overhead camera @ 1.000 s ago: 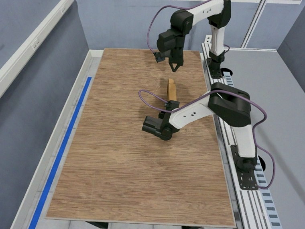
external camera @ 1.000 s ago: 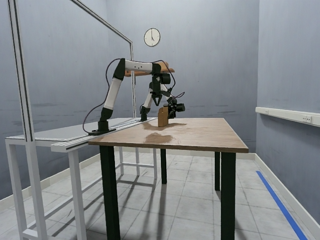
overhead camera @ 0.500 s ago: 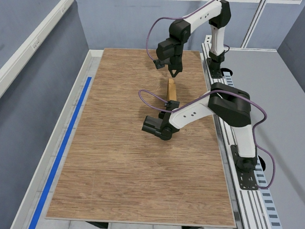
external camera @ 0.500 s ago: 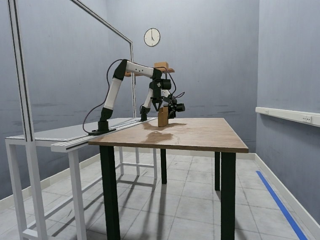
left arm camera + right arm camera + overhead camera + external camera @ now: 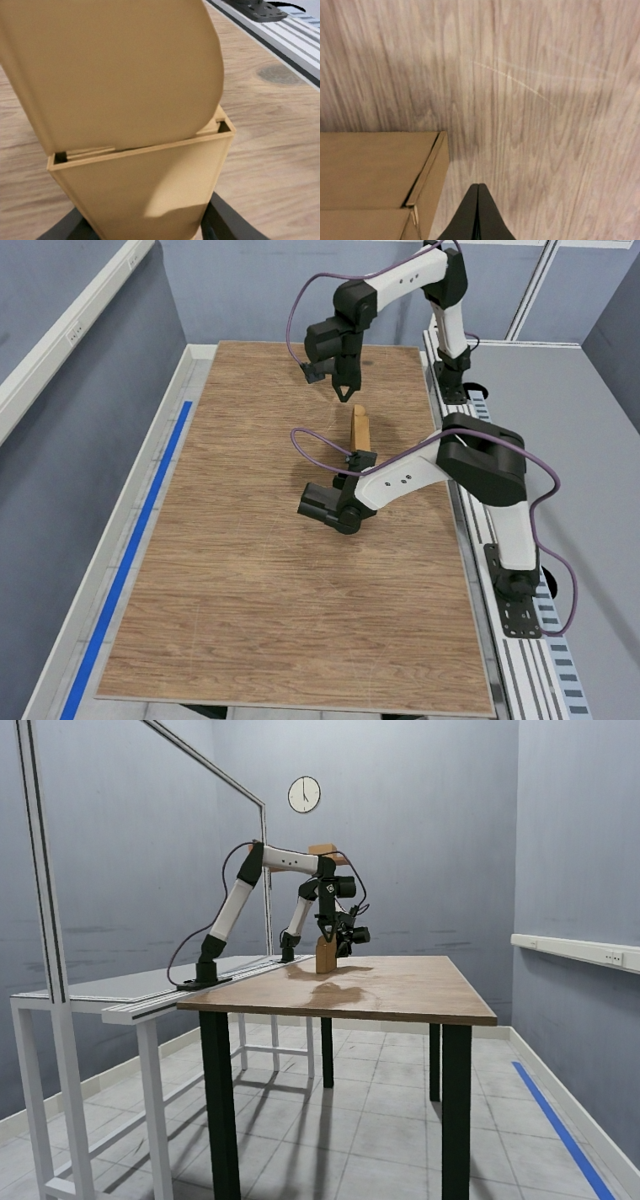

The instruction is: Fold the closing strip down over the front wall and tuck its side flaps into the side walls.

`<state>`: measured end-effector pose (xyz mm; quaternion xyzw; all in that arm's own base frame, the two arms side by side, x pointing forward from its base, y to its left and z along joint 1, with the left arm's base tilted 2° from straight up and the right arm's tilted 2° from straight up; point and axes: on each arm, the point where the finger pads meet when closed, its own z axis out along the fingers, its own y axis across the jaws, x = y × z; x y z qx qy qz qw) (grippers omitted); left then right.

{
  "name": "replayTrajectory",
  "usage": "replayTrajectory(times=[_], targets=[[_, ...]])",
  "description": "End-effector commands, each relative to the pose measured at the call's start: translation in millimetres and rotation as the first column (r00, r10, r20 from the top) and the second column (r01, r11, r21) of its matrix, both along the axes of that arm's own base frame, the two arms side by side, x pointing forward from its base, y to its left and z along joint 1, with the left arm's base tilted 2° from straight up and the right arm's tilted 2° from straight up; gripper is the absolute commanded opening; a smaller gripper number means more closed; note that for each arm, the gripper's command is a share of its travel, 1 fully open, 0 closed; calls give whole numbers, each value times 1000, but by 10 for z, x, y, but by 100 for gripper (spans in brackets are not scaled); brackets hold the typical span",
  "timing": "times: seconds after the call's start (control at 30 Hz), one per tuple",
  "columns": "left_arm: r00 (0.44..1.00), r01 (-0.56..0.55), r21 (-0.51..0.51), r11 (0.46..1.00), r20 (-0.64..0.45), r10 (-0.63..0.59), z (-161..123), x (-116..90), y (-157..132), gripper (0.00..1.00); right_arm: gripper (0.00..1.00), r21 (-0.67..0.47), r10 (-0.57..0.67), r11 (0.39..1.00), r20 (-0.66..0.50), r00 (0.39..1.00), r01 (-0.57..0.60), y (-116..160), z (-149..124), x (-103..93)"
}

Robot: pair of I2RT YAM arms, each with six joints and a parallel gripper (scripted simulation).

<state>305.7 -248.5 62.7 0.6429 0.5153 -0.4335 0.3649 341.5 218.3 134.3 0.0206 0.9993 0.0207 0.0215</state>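
Observation:
The cardboard box (image 5: 360,434) (image 5: 325,958) (image 5: 148,182) (image 5: 371,169) stands on a narrow face on the table. In the left wrist view a large rounded side flap (image 5: 127,72) rises above the near side wall, its lower edge at the wall's top opening. In the right wrist view a dark slit runs along the box's right end; whether that flap is tucked is unclear. My left gripper (image 5: 153,195) is shut on the box's near end, one finger on each side. My right gripper (image 5: 344,398) (image 5: 329,939) (image 5: 478,193) is shut and empty, above and just beyond the box's far end.
The wooden table (image 5: 248,570) (image 5: 413,989) extends around the box. The arm rail (image 5: 472,509) runs along one side of it. The left forearm (image 5: 402,480) reaches over the table beside the box.

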Motion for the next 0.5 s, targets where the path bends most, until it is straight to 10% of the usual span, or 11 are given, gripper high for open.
replayTrajectory(times=[0.0, 0.47], targets=[[999, 14, -20, 1000, 51, -13, 160, -20, -34, 45, 1, -8, 14, 1000, -26, 1000, -14, -11, -11, 70], [999, 14, -20, 1000, 51, -13, 160, -20, -34, 45, 1, -13, 13, 1000, -25, 1000, -14, 214, -11, 178]])
